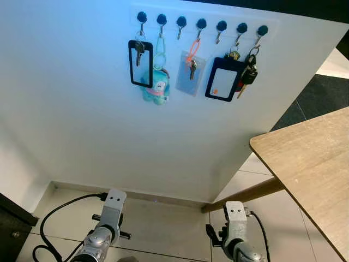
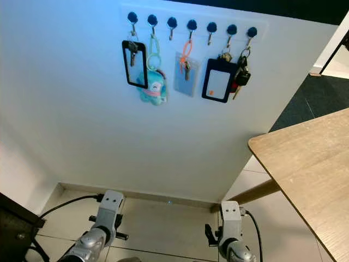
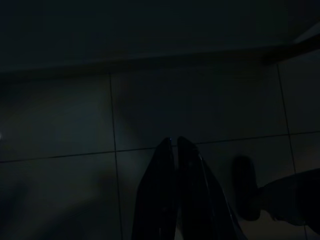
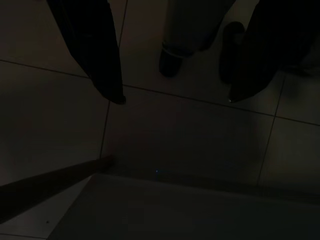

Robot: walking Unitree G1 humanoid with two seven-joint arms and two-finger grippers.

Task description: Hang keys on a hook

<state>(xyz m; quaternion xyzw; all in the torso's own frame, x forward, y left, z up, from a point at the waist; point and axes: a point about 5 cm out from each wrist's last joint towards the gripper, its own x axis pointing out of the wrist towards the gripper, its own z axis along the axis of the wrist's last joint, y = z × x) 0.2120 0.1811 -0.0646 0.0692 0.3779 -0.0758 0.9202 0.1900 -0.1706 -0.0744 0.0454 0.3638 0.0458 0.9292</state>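
Observation:
A row of black-knobbed hooks runs along the top of a white wall panel. From them hang a black card holder with a key, a teal plush on a carabiner, a clear pouch with a key on an orange loop, a black card holder and a bunch of keys with a car fob. The third hook is bare. Both arms hang low by the floor. My left gripper is shut over the tiles. My right gripper is open with nothing between its fingers.
A wooden table juts in from the right, its leg slanting to the floor. A dark cabinet stands at the lower left. A black cable loops from the left arm. The floor below is pale tile.

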